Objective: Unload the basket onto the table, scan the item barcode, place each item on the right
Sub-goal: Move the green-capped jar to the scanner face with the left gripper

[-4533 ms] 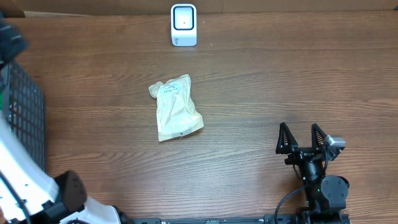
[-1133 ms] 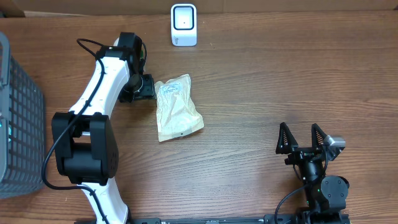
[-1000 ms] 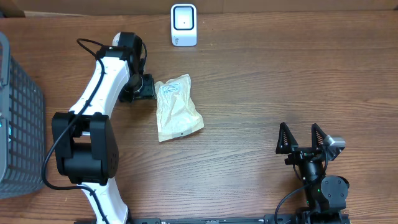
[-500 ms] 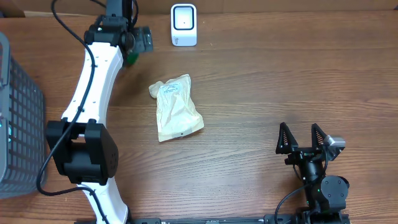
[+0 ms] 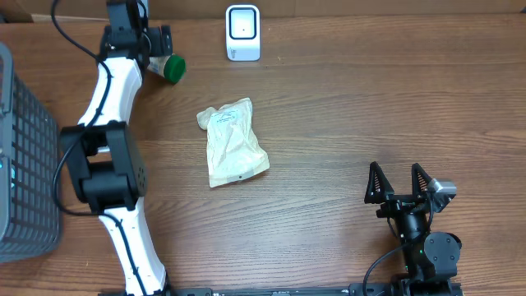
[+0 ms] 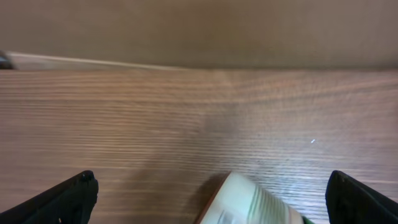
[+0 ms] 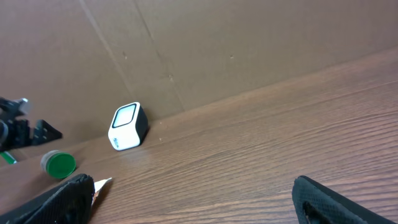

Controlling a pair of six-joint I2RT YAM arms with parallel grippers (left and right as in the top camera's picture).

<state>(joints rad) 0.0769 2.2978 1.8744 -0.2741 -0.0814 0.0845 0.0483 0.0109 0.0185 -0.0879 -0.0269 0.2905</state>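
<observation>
beside the spread left jaws lies a green-capped bottle.

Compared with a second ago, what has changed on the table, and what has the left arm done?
The left gripper swung away from the pouch toward the far side, opened, and let go of a green-capped container, which now lies just left of the scanner. The pouch, the scanner and the open right gripper stayed where they were.
</observation>
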